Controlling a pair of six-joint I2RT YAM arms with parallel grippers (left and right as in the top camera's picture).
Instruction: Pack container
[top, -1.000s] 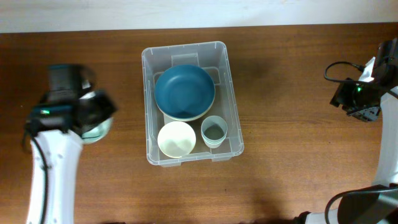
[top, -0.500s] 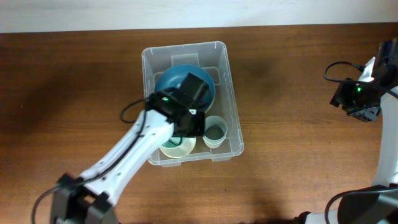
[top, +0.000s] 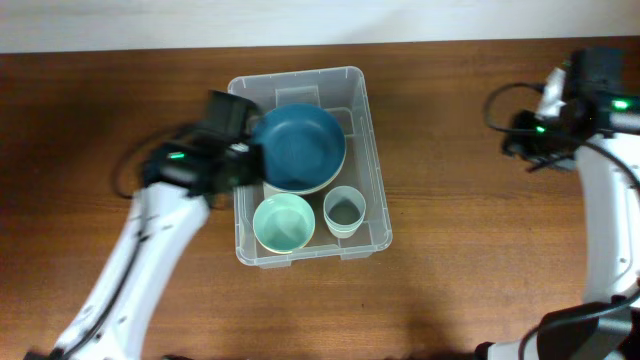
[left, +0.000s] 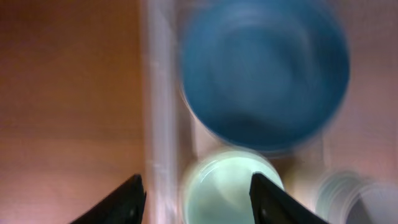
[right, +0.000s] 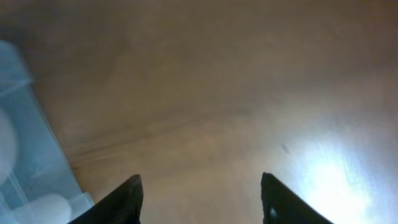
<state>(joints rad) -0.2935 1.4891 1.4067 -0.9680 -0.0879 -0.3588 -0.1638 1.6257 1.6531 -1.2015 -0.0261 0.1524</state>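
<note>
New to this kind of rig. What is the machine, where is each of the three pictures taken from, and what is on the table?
Two robot arms with two-finger grippers work at a wooden table. The wide picture looks down from above. The other two come from a camera on each wrist, and the dark wedges are that gripper's fingers. A clear container holds a blue bowl, a green bowl and a cup. The left gripper is open over the container's left wall, holding nothing. The right gripper is open over the table, also empty.
</note>
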